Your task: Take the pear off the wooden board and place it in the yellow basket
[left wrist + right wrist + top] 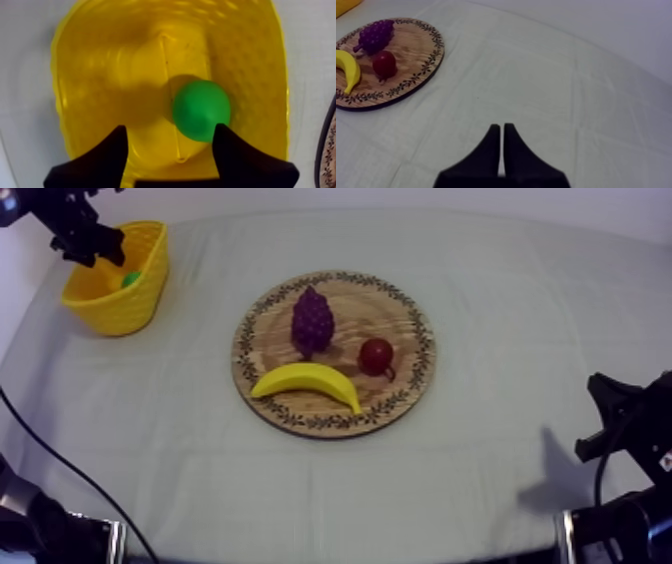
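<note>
The left gripper hangs released, its two black fingers spread with nothing between them, right above the yellow plastic basket. The rounded green toy pear lies on the basket floor just beneath its fingertips. The right gripper is clenched on nothing above the grey-white cloth, well apart from the round wooden board with its patterned rim.

The rounded green toy pear lies inside the dimpled yellow basket, just below the left gripper; the round patterned-rim wooden board sits well apart.
</note>
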### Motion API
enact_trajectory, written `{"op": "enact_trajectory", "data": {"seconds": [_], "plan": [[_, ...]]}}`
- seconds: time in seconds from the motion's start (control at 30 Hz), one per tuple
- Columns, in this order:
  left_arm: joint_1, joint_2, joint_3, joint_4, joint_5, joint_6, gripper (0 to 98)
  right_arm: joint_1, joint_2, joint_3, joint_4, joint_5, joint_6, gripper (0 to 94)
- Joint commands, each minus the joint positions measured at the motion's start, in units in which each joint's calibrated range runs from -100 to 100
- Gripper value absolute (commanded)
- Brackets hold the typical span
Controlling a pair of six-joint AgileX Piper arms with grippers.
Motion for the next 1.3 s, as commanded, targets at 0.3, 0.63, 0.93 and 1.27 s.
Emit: {"op": "enact_trajectory", "data": {"seconds": [0.3,0.63,0.93,1.27], "plan": [[0.81,-9.96,8.56,1.3,-4.09,0.09,29.9,-0.03,-0.04,0.0,-0.01,0.01,-0.02,0.4],[2.19,-23.53,19.81,3.81,-9.6,-1.44,14.1,-0.03,-0.04,0.0,-0.01,0.01,-0.02,0.4],[4.18,-37.52,31.29,4.87,-14.19,-2.13,6.6,-0.03,-0.04,0.0,-0.01,0.01,-0.02,0.4],[7.44,-50.59,41.71,4.96,-18.37,-1.76,0.9,-0.03,-0.04,0.0,-0.01,0.01,-0.02,0.4]]}}
